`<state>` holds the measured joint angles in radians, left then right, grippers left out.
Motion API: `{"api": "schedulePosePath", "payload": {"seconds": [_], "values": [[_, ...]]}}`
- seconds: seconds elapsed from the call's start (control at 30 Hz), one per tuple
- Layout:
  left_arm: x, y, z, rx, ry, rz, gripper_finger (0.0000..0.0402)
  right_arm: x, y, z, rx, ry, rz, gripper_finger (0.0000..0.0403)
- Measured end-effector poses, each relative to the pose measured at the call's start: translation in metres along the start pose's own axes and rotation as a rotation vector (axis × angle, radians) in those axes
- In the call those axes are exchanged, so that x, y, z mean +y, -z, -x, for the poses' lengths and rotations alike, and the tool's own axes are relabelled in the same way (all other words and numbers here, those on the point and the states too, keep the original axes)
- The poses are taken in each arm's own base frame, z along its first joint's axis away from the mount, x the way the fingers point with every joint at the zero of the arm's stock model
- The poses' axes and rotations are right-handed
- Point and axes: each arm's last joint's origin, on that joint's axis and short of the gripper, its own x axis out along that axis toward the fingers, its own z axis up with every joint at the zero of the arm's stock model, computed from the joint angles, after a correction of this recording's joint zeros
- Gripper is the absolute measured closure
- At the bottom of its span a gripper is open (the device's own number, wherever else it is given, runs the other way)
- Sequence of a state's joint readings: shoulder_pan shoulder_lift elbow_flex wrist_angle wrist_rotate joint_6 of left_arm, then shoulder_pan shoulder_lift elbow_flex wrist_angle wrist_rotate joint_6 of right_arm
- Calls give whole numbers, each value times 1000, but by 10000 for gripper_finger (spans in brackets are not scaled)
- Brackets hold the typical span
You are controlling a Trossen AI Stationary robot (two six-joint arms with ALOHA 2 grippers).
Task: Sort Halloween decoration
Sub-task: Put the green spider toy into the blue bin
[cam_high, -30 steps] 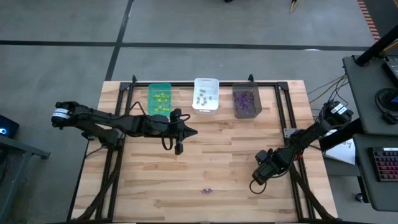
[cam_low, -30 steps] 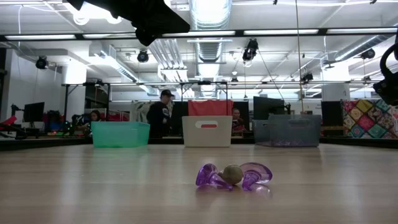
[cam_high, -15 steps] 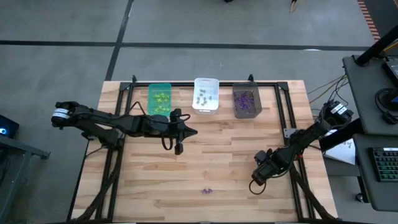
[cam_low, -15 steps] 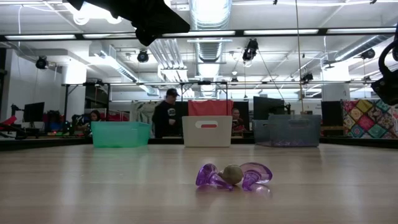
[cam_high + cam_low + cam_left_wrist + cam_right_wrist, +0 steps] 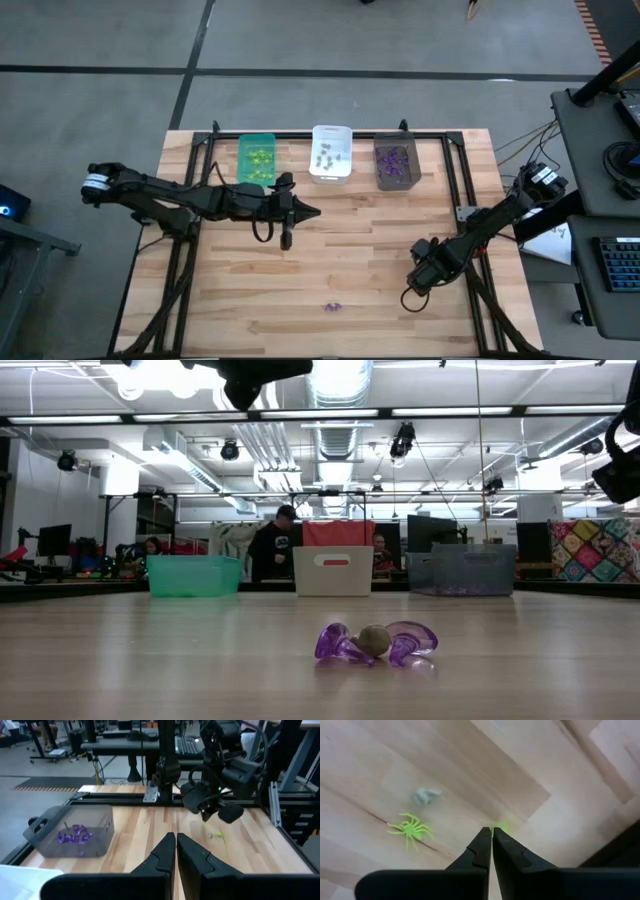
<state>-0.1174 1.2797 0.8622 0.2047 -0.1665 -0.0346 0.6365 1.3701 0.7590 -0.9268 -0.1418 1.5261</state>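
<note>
Three bins stand in a row along the far edge of the wooden table [image 5: 330, 250]: a green bin [image 5: 257, 158], a white bin [image 5: 331, 152] just beside it, and a dark grey bin [image 5: 396, 161] on the white bin's other side. Yellow-green trinkets lie in the green bin, a few greyish ones in the white bin, and purple ones in the dark grey bin.

One purple trinket [image 5: 332, 307] lies loose on the table, well apart from the white bin, near the table's front edge; in the low view it shows as curled purple pieces touching a small greyish lump [image 5: 374, 639].

Toward the right side of the table from that purple trinket hangs the right gripper [image 5: 413, 290], its fingers pressed together with a speck of yellow-green showing right at their tips; whether it is pinched cannot be told. Below it, a yellow-green spider [image 5: 410, 829] and a small greyish trinket [image 5: 426, 795] lie near each other on the wood.

The left gripper [image 5: 312, 211] hovers just in front of the white bin, fingers pressed together, nothing between them.

A person [image 5: 272, 547] in dark clothes stands in the room behind the bins.
</note>
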Motion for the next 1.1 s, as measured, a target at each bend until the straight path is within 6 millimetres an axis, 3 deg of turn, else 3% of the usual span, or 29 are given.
{"api": "schedulePosePath", "payload": {"seconds": [0.43,0.67,1.1], "values": [[-2,-1,2,-4,8,-1,402,0,-1,2,-45,4,12,394],[-5,0,2,0,18,-3,402,-1,-1,2,-37,12,-86,394],[-12,3,0,13,39,-9,402,-1,-3,-15,-46,78,-94,394]]}}
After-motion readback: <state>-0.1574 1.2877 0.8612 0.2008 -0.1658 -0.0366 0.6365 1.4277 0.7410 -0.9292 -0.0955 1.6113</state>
